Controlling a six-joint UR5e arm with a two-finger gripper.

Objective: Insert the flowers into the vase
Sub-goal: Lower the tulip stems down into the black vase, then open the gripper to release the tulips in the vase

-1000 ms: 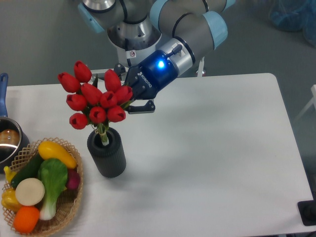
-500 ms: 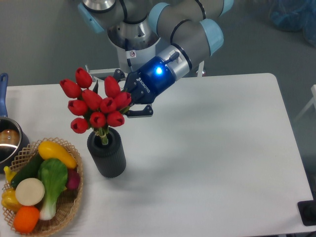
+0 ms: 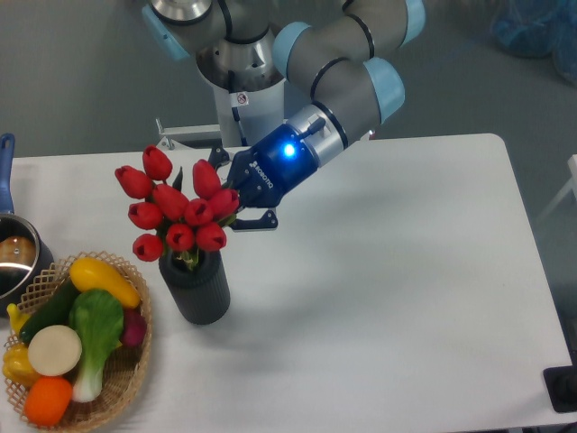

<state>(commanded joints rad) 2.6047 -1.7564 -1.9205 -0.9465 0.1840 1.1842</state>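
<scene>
Over the vase (image 3: 195,287) on the desk (image 3: 379,271), the pincer (image 3: 236,200) grips the flowers (image 3: 180,209) from the side, tilted, so the stems feed straight down the mouth; they're already partway inside.

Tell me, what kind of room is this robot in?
Probably a robot lab or test room: a plain white table, bare grey floor, and props laid out, namely a wicker basket of toy-looking vegetables and a dark grey ribbed vase holding red tulips.
</scene>
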